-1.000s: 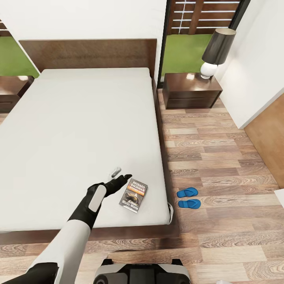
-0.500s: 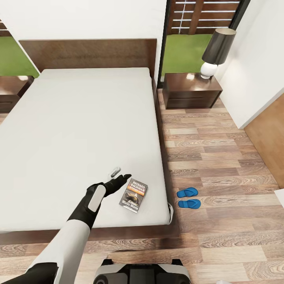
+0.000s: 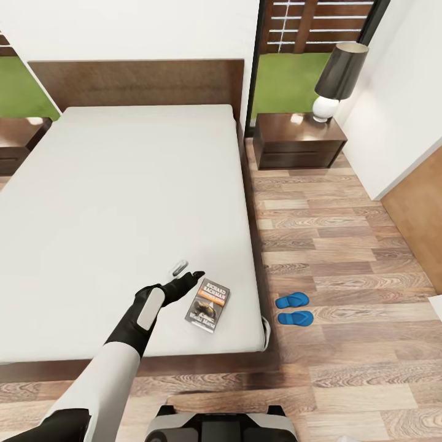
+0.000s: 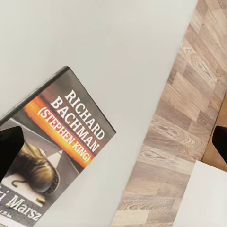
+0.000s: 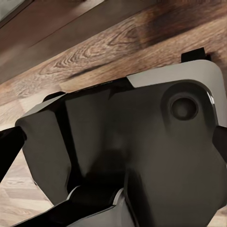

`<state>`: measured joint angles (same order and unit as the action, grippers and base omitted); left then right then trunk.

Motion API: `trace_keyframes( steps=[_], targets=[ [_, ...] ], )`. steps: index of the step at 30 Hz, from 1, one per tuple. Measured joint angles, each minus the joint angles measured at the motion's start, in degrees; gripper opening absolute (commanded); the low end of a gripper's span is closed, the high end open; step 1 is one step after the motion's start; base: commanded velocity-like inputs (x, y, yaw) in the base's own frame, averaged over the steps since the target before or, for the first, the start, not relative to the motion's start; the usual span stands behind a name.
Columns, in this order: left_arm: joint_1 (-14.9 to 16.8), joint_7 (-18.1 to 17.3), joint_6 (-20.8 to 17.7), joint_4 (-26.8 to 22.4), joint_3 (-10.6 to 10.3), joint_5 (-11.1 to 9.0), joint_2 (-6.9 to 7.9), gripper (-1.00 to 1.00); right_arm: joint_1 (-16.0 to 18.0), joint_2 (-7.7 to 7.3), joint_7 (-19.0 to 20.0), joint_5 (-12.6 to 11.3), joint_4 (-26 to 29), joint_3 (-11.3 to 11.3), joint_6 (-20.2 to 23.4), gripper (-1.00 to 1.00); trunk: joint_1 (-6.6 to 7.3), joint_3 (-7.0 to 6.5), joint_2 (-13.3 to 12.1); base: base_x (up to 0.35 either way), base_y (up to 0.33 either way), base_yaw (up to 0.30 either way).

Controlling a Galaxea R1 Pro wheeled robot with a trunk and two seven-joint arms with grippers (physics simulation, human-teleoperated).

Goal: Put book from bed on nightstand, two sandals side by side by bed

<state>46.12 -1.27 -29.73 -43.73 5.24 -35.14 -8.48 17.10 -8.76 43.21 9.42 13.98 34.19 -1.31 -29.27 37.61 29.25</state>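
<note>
Left gripper (image 3: 187, 274) is spread open over the bed (image 3: 123, 202), nothing in it, fingertips just beside the book (image 3: 208, 304) but not touching as far as I can tell. One finger sits pale and further up the mattress, the dark one has its tip by the book's far-left corner. In the left wrist view the book (image 4: 52, 156) lies flat on the grey mattress, cover up, "RICHARD BACHMAN" readable, a dark fingertip (image 4: 9, 149) overlapping its corner in the picture.

Right gripper: can't tell its state. The right wrist view has dark fingertips (image 5: 9, 146) at the frame edges with the robot base (image 5: 142, 151) and wood floor behind them.

The book is near the bed's foot-end right corner. The two sandals (image 3: 293, 309) are on the floor (image 3: 344, 245) just off that same corner of the bed, side by side and nearly touching. The nightstand (image 3: 299, 140) stands right of the bed's headboard end, with a lamp (image 3: 339, 80) on top; its drawers are closed. A second nightstand (image 3: 17, 142) is on the bed's other side.

Compared with a second ago, basically nothing moved, arm and book in the same spots, just a tiny camera shift.
</note>
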Motion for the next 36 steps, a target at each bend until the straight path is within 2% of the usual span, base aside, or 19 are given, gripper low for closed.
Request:
trace_keyframes(
  steps=[8, 10, 11, 12, 14, 18, 24, 36],
  targets=[
    [0.0, 0.1, 0.0, 0.1, 0.1, 0.0, 0.07, 1.00, 0.0, -0.44, 0.2, -0.1, 0.4, 0.3, 0.3, 1.00, -1.76, 1.44, 3.2, 0.000, 0.000, 0.000],
    [0.0, 0.1, 0.0, 0.1, 0.1, 0.0, 0.09, 1.00, 0.0, -1.50, 0.3, -0.4, 1.5, 0.6, 0.5, 1.00, -2.20, 1.80, 4.0, 0.000, 0.000, 0.000],
    [0.0, 0.1, 0.0, 0.1, 0.1, 0.0, 0.11, 1.00, 0.1, -2.86, 0.3, -1.3, 3.7, 0.9, 1.4, 1.00, -2.42, 1.98, 4.4, 0.000, 0.000, 0.000],
    [0.0, 0.1, 0.0, 0.1, 0.1, 0.0, 0.11, 1.00, 0.1, -3.61, 0.3, -2.2, 5.6, 0.9, 3.0, 1.00, -2.64, 2.16, 4.8, 0.000, 0.000, 0.000],
    [0.0, 0.1, 0.0, 0.2, 0.0, 0.0, 0.07, 1.00, 0.2, -4.34, 0.0, -3.5, 11.2, 0.9, 10.3, 1.00, -3.08, 2.52, 5.6, 0.000, 0.000, 0.000],
    [-0.1, 0.0, -0.1, 0.1, 0.0, 0.0, 0.04, 1.00, 0.4, -4.85, -0.2, -4.0, 15.8, 0.9, 17.3, 1.00, -3.96, 3.24, 7.2, 0.000, 0.000, 0.000],
    [-0.2, 0.1, -0.2, 0.1, 0.0, 0.0, 0.03, 1.00, 0.6, -4.86, -0.3, -3.9, 19.8, 0.8, 19.0, 1.00, -5.28, 4.32, 9.6, 0.000, 0.000, 0.000],
    [-0.2, 0.0, -0.2, 0.1, 0.1, 0.0, 0.12, 1.00, 0.6, -4.71, -0.4, -4.1, 20.4, 0.7, 18.7, 1.00, -7.92, 6.48, 14.5, 0.000, 0.000, 0.000]
  ],
)
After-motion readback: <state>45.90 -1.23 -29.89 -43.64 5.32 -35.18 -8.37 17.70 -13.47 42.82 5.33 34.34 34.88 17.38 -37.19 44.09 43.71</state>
